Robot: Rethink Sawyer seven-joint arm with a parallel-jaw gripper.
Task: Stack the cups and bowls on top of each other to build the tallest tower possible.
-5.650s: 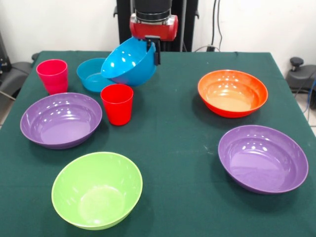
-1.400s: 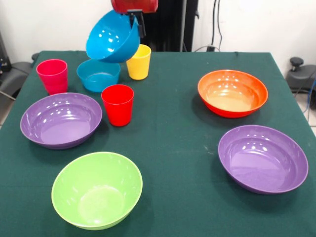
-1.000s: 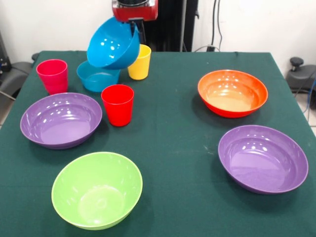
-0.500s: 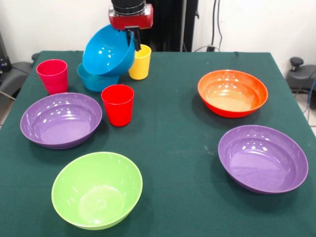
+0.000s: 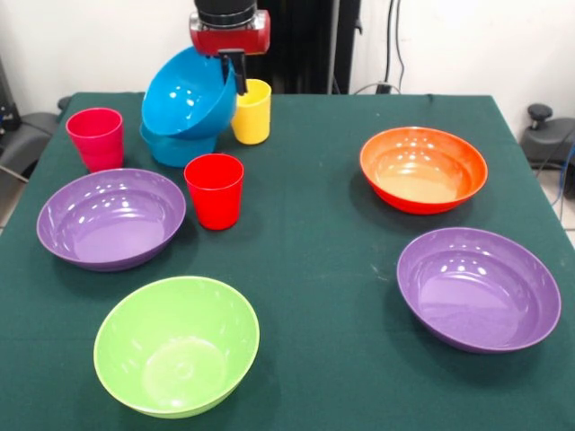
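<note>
The hand (image 5: 235, 70) is pinched onto the rim of the deep blue bowl (image 5: 187, 94), one black finger showing down the outside of the wall at its upper right edge; the bowl hangs tilted, its opening turned toward the camera. Directly beneath it sits the smaller blue bowl (image 5: 166, 149), and the two look to be touching or very nearly so, though whether the held one has seated I cannot tell. Just beside the hand, to the picture's right, stands the yellow cup (image 5: 251, 111), close enough that a swinging rim might clip it. Below the hand on the bench (image 5: 323, 296) is the red cup (image 5: 214, 189), and off to the picture's left the pink cup (image 5: 95, 137). Further out come the nearer purple bowl (image 5: 110, 218), then the orange bowl (image 5: 423, 169), the lime green bowl (image 5: 176, 345) and the second purple bowl (image 5: 479, 288), each apart from the others, so no tower is built yet beyond the two blue pieces. These look like light, stiff, glossy plastic: likely slippery in a pinch, prone to tilt when held by one edge, and best taken at the rim, as here; the cups would probably take a grip across the wall.
</note>
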